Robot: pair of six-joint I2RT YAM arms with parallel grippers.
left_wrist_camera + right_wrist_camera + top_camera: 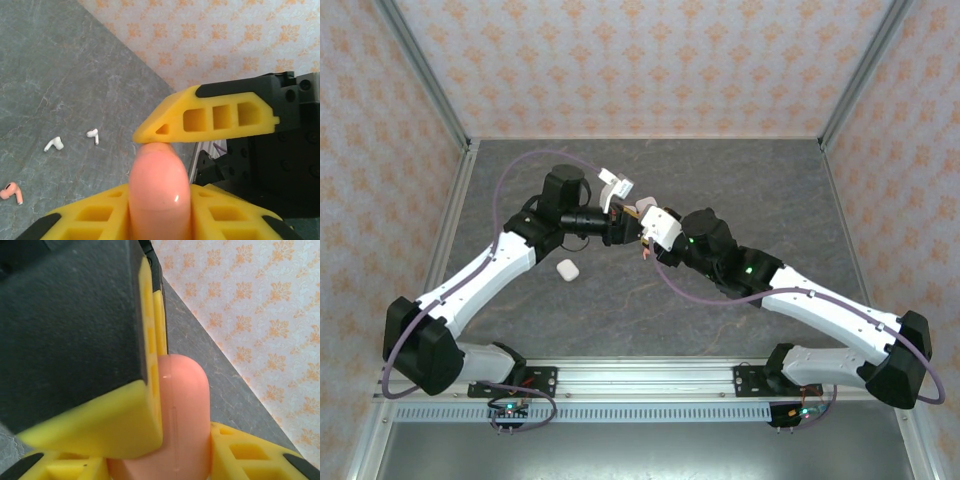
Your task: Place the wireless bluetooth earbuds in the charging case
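Glossy salmon-pink rounded plastic charging case: held in the air over the middle of the grey marbled worktop, somewhat toward its far edge. Lid appears closed; a fine seam runs along the shell.

Left gripper: yellow fingers clenched on the pink case, the right gripper's tip touching its crown.

Right gripper: grasping the same case from the opposite end.

White short-stemmed plastic earbuds: 2, loose on the bare worktop, near each other, well apart from the held case.

Salmon-pink short-stemmed plastic earbud: 1, loose on the worktop, near the white pair.

White pebble-shaped closed case: resting on the worktop left of centre, just beside the left arm.

Progress (judged): 0 earbuds seen seated in any case; 3 lie loose. The pink case looks unopened, so opening it and every insertion appear left to do.

Markings: no brand, label or lettering legible on the cases, earbuds or fingers. Patterned walls carry a repeated orange floral motif, no text.
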